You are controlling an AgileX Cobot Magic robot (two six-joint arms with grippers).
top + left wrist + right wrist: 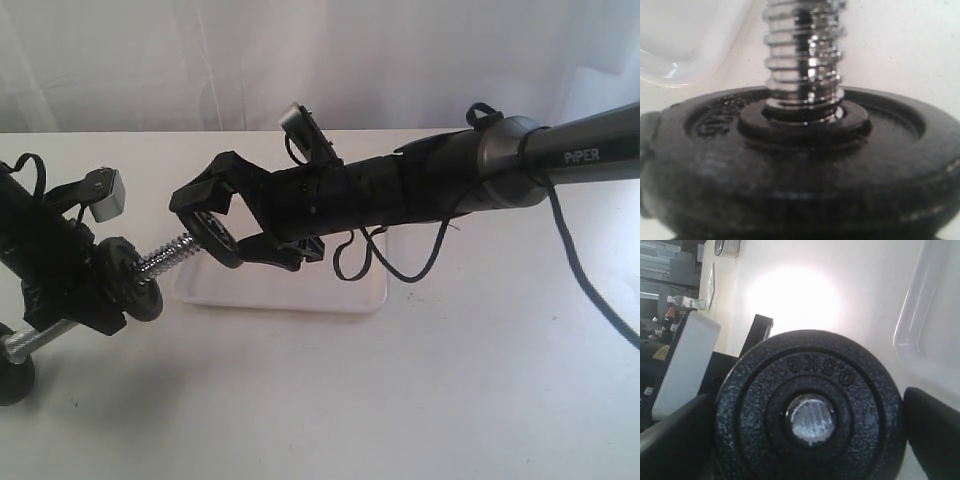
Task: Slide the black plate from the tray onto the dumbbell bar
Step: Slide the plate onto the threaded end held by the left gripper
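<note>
My right gripper (pixel 210 232) is shut on the black plate (pixel 218 238), which it holds on edge above the white tray (pixel 300 295). The dumbbell bar (pixel 172 254) points its threaded end at the plate. In the right wrist view the bar's end face (pixel 811 420) shows inside the centre hole of the black plate (pixel 850 430), with a finger (pixel 932 430) on either side. My left gripper (pixel 105 295) holds the bar in the air. Another black plate (pixel 135 280) sits on the bar beside it and fills the left wrist view (pixel 790 175), hiding the jaws.
The bar's other end carries a black piece (pixel 12 375) near the table's left edge. Loose black cables (pixel 370 262) hang under the right arm over the tray. A tray corner (pixel 680 45) lies beside the threaded rod (pixel 805 65).
</note>
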